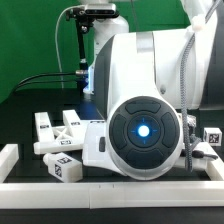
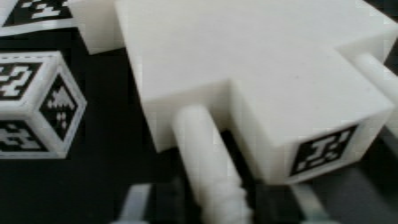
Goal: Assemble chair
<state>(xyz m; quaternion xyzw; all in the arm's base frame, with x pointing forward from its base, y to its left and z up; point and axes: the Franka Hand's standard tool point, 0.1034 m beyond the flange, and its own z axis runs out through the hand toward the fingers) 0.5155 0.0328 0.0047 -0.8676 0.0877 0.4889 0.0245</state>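
Close up, the wrist view is filled by a white notched panel [image 2: 231,60] of the chair, lying flat on the black table [image 2: 107,120]. One blocky tab of the panel juts towards the camera and carries a black-and-white tag [image 2: 322,152] on its end face. A round white peg of the panel [image 2: 185,160] lies along the side wall of that tab, just beside it or touching it; which one cannot be told. A second pale shape sits close to this peg on the side away from the panel, with only a narrow dark gap between them. It is too blurred to say whether it is a finger of the gripper, so whether the tool is holding anything cannot be told.

A small tagged cube [image 2: 36,105] stands near the panel's stepped edge, apart from it, with black table between them. Another tagged piece [image 2: 36,12] lies beyond the cube, near the panel's far corner.

From the exterior view, the arm [image 1: 145,130] blocks the panel and the gripper. Loose white tagged blocks [image 1: 62,165] lie on the table at the exterior view's left, inside the low white border rail [image 1: 100,190].
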